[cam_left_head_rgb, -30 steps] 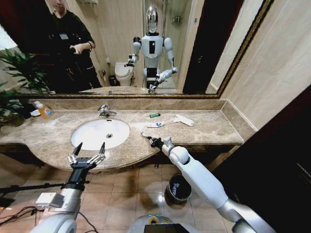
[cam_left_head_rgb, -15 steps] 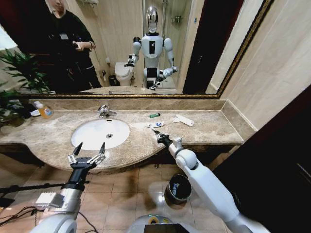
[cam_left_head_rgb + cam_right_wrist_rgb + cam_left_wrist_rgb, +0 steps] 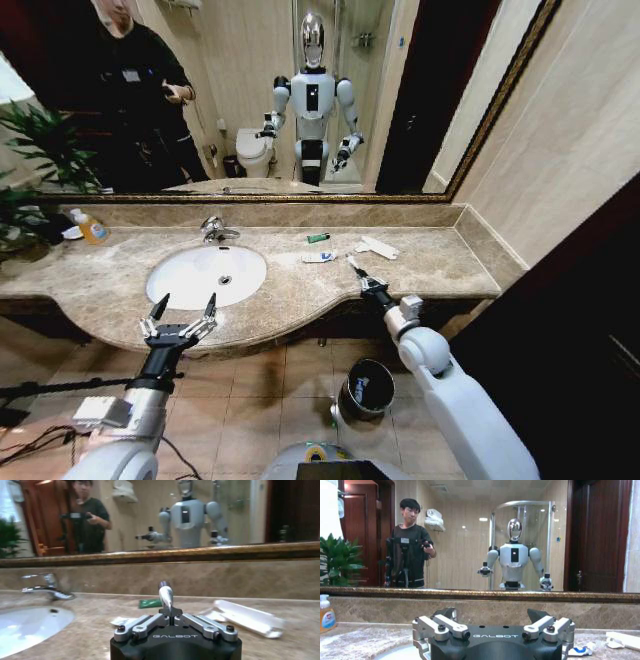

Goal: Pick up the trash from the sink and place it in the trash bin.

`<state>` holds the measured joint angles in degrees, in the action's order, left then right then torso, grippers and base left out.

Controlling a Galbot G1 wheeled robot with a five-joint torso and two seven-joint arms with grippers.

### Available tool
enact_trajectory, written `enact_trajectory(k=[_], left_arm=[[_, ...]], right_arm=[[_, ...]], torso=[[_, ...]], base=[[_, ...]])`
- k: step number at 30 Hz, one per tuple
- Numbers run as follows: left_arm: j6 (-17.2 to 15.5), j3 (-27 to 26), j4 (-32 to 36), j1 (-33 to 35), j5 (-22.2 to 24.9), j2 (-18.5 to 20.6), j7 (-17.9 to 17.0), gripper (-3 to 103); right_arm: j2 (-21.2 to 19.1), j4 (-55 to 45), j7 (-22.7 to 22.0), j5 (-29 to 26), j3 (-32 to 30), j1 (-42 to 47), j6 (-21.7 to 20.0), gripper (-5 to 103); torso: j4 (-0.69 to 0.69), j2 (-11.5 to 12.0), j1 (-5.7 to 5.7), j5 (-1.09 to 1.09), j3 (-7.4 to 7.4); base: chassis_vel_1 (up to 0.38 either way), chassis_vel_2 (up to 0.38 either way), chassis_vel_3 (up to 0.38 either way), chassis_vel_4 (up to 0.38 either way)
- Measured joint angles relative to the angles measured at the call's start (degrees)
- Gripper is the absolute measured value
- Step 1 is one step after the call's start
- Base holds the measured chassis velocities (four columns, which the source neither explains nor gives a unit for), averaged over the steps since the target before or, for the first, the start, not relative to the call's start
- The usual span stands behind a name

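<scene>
Fingers pinched round a thin white stick on my right gripper [image 3: 353, 264], tube [image 3: 319, 257] just ahead; left gripper [image 3: 181, 312] waits spread wide.

white rounded arm shells with grey joints; black wrist housings marked "galbot"; silver screwed linkages on the left claw [image 3: 180, 318] and right claw [image 3: 354, 266].

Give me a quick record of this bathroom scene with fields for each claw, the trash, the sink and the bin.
left claw: open, at the counter's front edge before the sink
right claw: shut, over the counter near the litter
trash: blue-capped tube, green piece, white packets, all on the counter
sink: no litter visible
trash bin: on the floor below the counter
</scene>
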<state>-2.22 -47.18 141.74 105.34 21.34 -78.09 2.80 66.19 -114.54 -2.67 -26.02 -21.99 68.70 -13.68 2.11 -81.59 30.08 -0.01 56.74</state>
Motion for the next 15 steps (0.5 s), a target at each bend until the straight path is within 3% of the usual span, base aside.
enact_trajectory(k=[9, 15], left_arm=[[0.00, 0.01, 0.00, 0.00, 0.00, 0.00, 0.00, 100], [0.00, 0.00, 0.00, 0.00, 0.00, 0.00, 0.00, 100]], right_arm=[[0.47, -6.38, 1.11, -0.48, -7.00, 11.78, -0.89, 0], [2.79, -5.58, 4.95, 2.86, -9.62, 19.03, 2.59, 0]], torso=[[-0.01, 0.00, 0.00, 0.00, -0.01], [0.00, 0.00, 0.00, 0.01, 0.00]], base=[[0.000, 0.000, 0.000, 0.000], [0.000, 0.000, 0.000, 0.000]])
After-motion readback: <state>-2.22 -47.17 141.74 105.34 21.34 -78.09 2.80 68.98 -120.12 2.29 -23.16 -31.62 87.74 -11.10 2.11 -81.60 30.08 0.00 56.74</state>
